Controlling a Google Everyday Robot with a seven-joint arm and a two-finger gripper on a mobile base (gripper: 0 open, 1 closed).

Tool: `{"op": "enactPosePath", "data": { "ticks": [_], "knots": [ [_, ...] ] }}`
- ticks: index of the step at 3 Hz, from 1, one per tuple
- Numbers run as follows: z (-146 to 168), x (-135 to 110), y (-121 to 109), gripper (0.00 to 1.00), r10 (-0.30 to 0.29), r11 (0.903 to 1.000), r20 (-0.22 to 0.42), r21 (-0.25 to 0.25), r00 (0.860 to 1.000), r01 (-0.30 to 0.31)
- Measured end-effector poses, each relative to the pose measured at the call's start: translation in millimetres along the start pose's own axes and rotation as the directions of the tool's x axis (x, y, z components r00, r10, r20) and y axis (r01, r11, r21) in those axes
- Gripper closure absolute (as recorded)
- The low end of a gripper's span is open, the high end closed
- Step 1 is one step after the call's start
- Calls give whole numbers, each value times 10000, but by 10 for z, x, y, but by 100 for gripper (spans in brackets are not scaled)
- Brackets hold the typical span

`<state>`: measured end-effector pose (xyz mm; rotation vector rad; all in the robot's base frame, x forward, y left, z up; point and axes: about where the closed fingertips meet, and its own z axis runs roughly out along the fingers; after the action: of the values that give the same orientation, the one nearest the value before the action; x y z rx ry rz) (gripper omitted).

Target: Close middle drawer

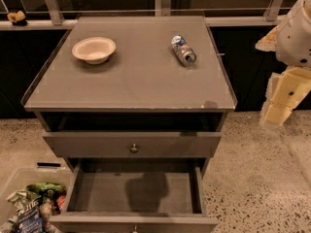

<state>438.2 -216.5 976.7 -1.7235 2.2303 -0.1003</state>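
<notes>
The middle drawer [136,191] is pulled far out of the grey cabinet, and its plain grey inside is empty. Its low front panel [97,223] runs along the bottom edge of the view, with the knob [134,230] just showing at the centre. The drawer above it [87,144] stands slightly out and has a round knob [134,148]. My arm hangs at the right edge of the view. Its cream-coloured gripper [281,106] points down beside the cabinet's right front corner, well apart from the drawers and above the floor.
On the cabinet top [136,81] sit a white bowl [94,49] at the back left and a can [183,50] lying on its side at the back right. A clear bin [14,178] of snack bags stands at the lower left. Speckled floor [252,178] lies to the right.
</notes>
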Motion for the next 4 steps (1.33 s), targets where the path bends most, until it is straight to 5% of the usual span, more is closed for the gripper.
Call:
{"op": "enactPosePath", "data": {
  "ticks": [2, 4],
  "knots": [
    [101, 217, 173, 0, -43, 9998, 358, 181, 9993, 37],
    [1008, 536, 857, 0, -559, 9983, 1108, -116, 9923, 575]
  ]
}}
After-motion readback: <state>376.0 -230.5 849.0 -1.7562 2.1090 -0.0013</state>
